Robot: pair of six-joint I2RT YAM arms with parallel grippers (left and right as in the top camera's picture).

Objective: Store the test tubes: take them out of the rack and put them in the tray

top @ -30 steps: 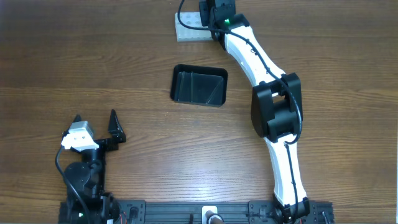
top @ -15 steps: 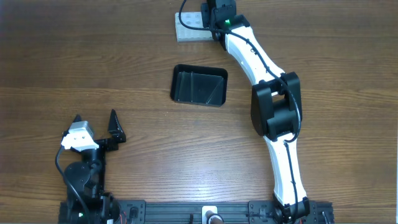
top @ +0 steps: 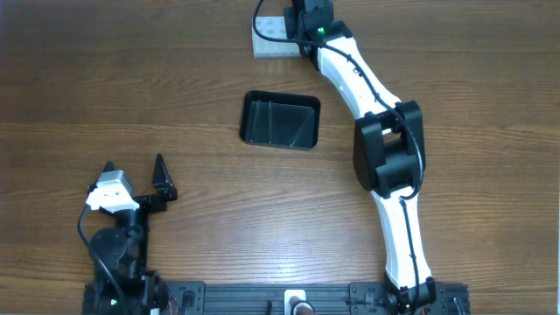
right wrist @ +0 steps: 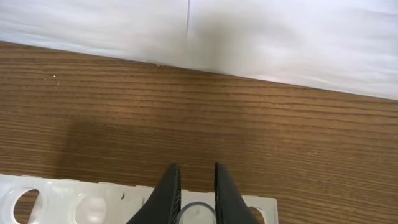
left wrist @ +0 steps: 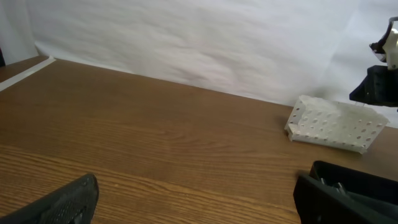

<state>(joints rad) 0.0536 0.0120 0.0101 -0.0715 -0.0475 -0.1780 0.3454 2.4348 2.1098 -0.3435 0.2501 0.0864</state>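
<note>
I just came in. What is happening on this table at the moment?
The right gripper is at the white rack on the far side of the table. Its fingers appear closed around the top of a test tube that stands in the rack. The black tray sits in the middle of the table. The left gripper rests open near its base and touches nothing.

**A:** Racks on the tabletop?
**B:** One white rack (top: 271, 45), top centre.
**A:** Trays?
**B:** One black tray (top: 280, 120), mid-frame; its contents cannot be counted.
**A:** Tubes?
**B:** One test tube (right wrist: 198, 213) rim countable.
**A:** Grippers?
**B:** Two: left gripper (top: 134, 163), right gripper (right wrist: 196, 167).
</note>
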